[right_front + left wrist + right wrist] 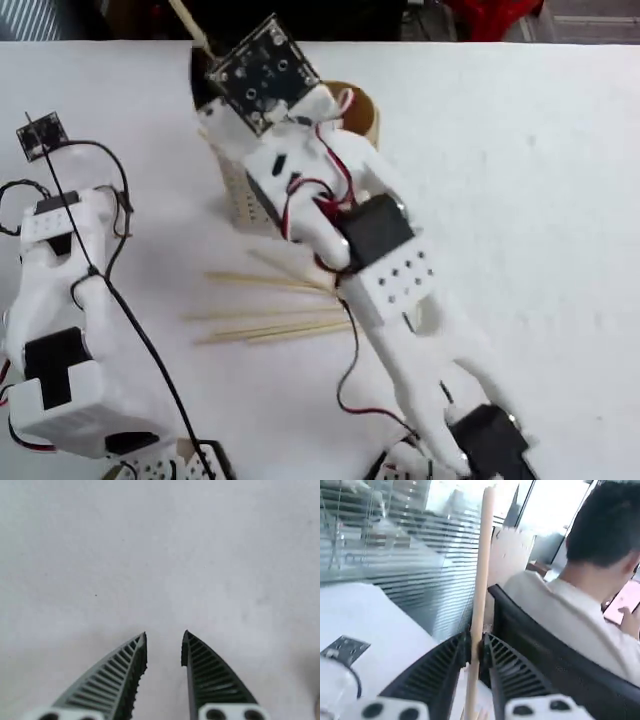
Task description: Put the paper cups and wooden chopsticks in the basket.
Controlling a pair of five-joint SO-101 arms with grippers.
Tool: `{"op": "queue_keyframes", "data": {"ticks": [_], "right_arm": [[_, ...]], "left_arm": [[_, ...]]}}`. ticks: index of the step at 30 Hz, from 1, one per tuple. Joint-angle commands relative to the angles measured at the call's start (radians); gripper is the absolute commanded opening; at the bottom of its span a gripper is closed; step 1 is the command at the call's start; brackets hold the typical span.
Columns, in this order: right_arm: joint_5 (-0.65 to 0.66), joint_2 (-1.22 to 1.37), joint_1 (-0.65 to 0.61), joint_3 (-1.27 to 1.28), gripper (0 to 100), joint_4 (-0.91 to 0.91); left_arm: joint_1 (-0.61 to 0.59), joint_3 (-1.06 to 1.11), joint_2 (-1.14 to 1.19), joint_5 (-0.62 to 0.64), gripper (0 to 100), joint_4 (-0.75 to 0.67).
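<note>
White table (pixel 520 150); chopstick (pixel 482 570) near-upright in right jaws

Overhead camera looks steeply down on a white table (pixel 520 150), wide enough to take in both arms, their bases toward 6 o'clock and the far edge at 12 o'clock. Left wrist camera sits close over bare tabletop, aimed down past the left gripper (pixel 164 633). Right wrist camera tilts up and outward past the right gripper (pixel 476 637), into the room beyond the table. The overhead camera and the right wrist camera both show the chopstick (pixel 482 555), at 11 o'clock overhead.
</note>
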Motion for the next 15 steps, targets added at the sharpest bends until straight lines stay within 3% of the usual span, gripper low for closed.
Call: {"op": "queue_keyframes", "data": {"ticks": [1, 10, 15], "right_arm": [[-0.002, 0.058, 0.01, -0.061, 1.8, -0.183], [-0.005, 0.108, 0.038, -0.002, 2.4, -0.225], [-0.009, 0.056, 0.035, 0.025, 14.9, -0.189]], "left_arm": [[0.013, -0.009, -0.004, 0.009, 13, -0.017], [0.013, -0.009, -0.004, 0.009, 13, -0.018], [0.013, -0.009, -0.004, 0.009, 13, -0.018]]}}
